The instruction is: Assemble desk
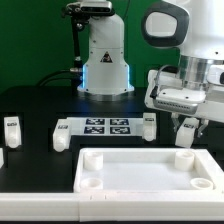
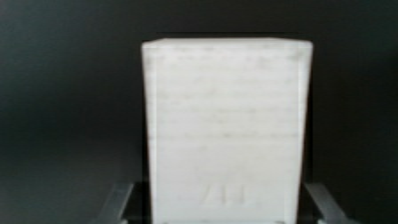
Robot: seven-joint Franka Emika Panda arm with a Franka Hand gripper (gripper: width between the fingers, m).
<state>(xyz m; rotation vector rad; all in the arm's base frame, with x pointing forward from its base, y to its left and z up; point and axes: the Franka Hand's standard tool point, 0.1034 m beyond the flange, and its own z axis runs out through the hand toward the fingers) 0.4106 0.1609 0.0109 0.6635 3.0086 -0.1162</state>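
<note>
Here, one short square leg [image 2: 226, 110] of the desk sits between the jaws, which are clenched on its two sides. The gripper [image 1: 187, 128] holds it just above the bare table, beyond the rimmed panel's far right corner. Whether the leg touches the table, I cannot tell. Beside the jaws, toward the exterior view's left, another leg [image 1: 148, 123] stands at the marker board [image 1: 105, 127].

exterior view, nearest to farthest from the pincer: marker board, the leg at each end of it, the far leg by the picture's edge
1. right-end leg, exterior view's right, beside the pincer, which holds the gripped leg.
2. marker board, mid-table.
3. left-end leg, past the board.
4. far leg, exterior view's left edge.
</note>
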